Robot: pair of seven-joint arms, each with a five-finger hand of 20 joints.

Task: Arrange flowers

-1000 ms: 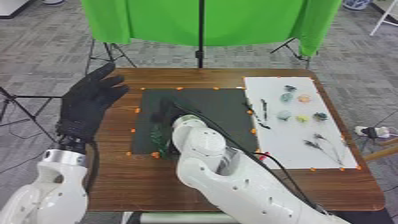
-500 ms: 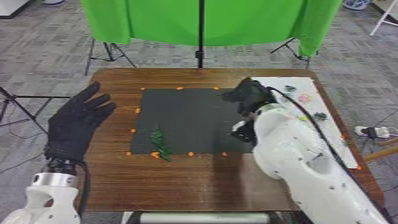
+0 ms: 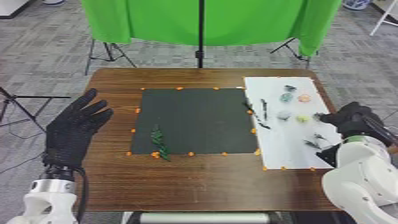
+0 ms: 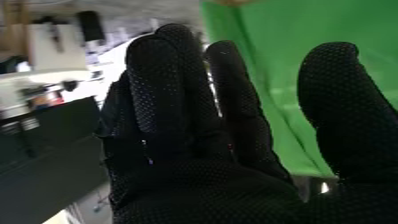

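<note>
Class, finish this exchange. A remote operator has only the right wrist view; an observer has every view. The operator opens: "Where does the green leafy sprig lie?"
Observer: The green leafy sprig lies on the dark mat, near its front left corner, with one end past the mat's front edge.
Operator: And where over the table is the right robot hand?
Observer: At the right edge of the white sheet, to the right of the yellow flower head.
Operator: What about the left robot hand?
Observer: It is at the table's left side, its fingers extended, away from the sprig.
</note>
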